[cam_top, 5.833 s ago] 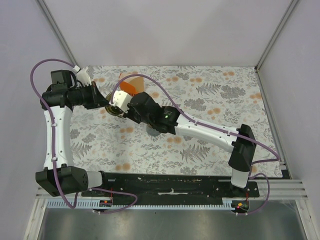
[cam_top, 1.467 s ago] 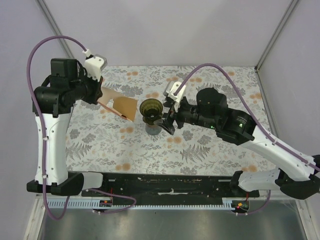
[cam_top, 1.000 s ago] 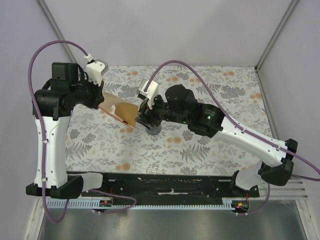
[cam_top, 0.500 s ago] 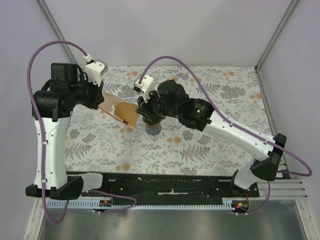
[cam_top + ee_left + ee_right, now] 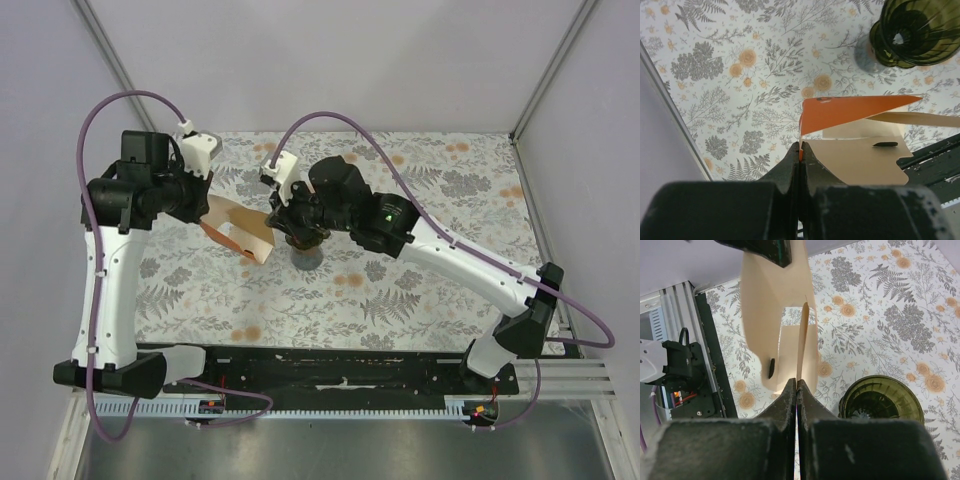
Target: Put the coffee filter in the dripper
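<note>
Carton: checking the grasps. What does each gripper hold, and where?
The left gripper pinches the carton by its orange flap's edge; right gripper pinches a thin tan sheet, apparently the coffee filter, by its edge.

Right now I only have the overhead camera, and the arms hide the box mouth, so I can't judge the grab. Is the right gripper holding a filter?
Observer: Yes, the right wrist view shows the right gripper shut on the thin edge of a tan filter.
Operator: Where is the box held?
Observer: The left gripper is shut on a corner of the orange flap of the box.
Operator: Is the dripper free?
Observer: The dripper stands upright and empty.
</note>
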